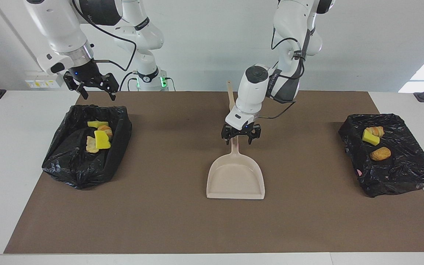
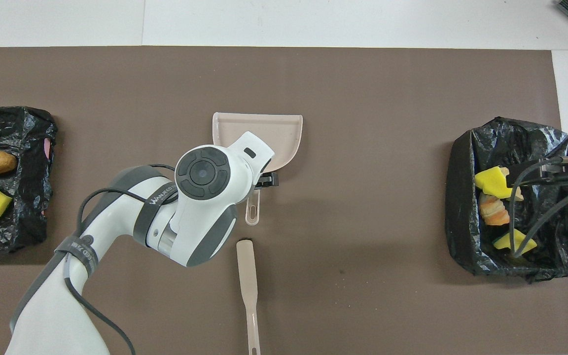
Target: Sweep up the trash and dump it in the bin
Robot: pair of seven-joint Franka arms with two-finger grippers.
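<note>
The beige dustpan (image 1: 236, 176) lies flat on the brown mat in the middle of the table, handle (image 2: 253, 209) toward the robots. My left gripper (image 1: 240, 139) is open just over that handle, a finger on either side, not gripping it. Trash sits in two black-bag-lined bins. Yellow sponge pieces and bread lumps (image 1: 99, 138) lie in the bin (image 1: 72, 169) at the right arm's end. A yellow sponge and two bread lumps (image 1: 375, 141) lie on the bin (image 1: 399, 173) at the left arm's end. My right gripper (image 1: 99, 96) hangs open high over the first bin.
A beige brush (image 2: 247, 281) lies on the mat (image 2: 363, 197), nearer to the robots than the dustpan and in line with its handle. The left arm's wrist covers part of the pan in the overhead view.
</note>
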